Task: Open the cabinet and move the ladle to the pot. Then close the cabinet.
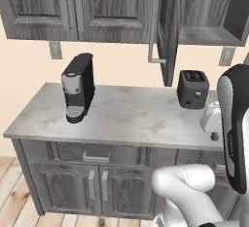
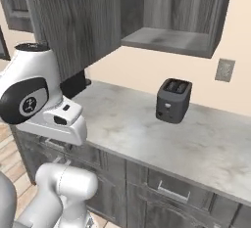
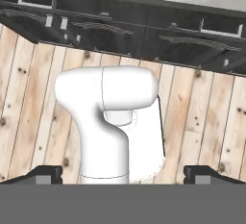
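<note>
Two dark finger tips [image 3: 123, 174] stand at the far left and far right of the bottom of the hand view, so the jaws are spread wide with nothing between them; beyond them lie pale wooden floor planks [image 3: 29, 98] and the dark fronts of the lower drawer units [image 3: 120, 31].

In the left base view the cabinet [image 1: 204, 16] on the wall is open: its door [image 1: 168, 36] swings out edge-on toward the camera, the long grey bar handle [image 1: 154, 26] on its near edge. The shelf [image 1: 204, 35] inside looks bare from this side. In the right base view the same door [image 2: 73, 21] fills the upper left and the shelf [image 2: 171, 38] again shows nothing on it. The ladle and the pot I cannot find.

On the marbled grey bench [image 1: 126, 119] a black pod coffee machine [image 1: 78, 87] stands at the left and a black two-slot toaster [image 1: 192, 88] stands under the open cabinet, well apart from it. Grey wall outlets [image 1: 226, 55] sit on the cream wall. Small dark lettering runs down the arm's black link [image 1: 232, 143], too fine to read; a round white logo marks the joint cap [image 2: 28, 102], also unreadable.
</note>
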Controlling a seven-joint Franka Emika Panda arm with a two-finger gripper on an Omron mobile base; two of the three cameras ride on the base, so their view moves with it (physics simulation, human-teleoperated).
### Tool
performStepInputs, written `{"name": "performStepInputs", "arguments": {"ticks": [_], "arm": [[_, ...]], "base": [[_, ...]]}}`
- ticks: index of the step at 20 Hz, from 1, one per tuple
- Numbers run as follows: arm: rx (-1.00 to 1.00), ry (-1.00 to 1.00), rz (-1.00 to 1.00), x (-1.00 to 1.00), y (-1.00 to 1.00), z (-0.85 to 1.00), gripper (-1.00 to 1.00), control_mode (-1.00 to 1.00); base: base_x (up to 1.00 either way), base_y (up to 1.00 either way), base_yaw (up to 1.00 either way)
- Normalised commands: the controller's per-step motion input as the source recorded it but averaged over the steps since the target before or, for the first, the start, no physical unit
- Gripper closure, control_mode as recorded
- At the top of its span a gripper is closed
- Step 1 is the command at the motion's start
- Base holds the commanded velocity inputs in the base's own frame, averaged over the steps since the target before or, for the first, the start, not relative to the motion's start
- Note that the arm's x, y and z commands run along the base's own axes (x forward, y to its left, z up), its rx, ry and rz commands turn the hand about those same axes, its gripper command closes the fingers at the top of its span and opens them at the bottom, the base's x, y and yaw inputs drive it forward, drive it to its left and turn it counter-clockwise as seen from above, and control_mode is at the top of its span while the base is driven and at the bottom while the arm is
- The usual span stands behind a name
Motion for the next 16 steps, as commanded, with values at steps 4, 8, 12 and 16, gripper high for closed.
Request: {"name": "performStepInputs", "arguments": {"ticks": [4,8,12,16], "arm": [[0.0,0.0,0.0,0.0,0.0,0.0,-1.0,1.0],[0.0,0.0,0.0,0.0,0.0,0.0,-1.0,1.0],[0.0,0.0,0.0,0.0,0.0,0.0,-1.0,1.0],[0.0,0.0,0.0,0.0,0.0,0.0,-1.0,1.0]], "base": [[0.53,-0.58,-0.19],[0.83,-0.08,-0.29],[0.51,-0.01,-0.33],[0.38,-0.01,-0.39]]}}
